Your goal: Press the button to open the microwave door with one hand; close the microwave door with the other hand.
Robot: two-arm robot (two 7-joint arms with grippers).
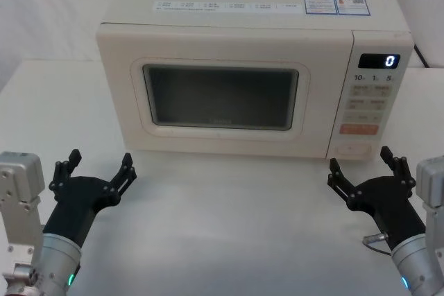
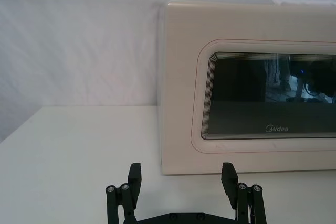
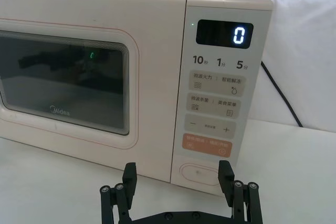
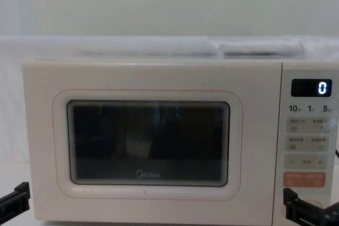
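Door (image 1: 220, 86) of microwave is closed, so we are before the press. Our right gripper (image 1: 368, 171), jaws apart, faces the button (image 3: 198, 172) just ahead; left gripper (image 1: 97, 173), also apart, waits.

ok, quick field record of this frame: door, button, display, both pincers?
door: microwave door shut, flush with the control panel
button: wide cream button at the panel's bottom, untouched
display: shows 0
left pincer: open, on the table side before the door's left corner, apart from it
right pincer: open, just before the button, not touching
table: white
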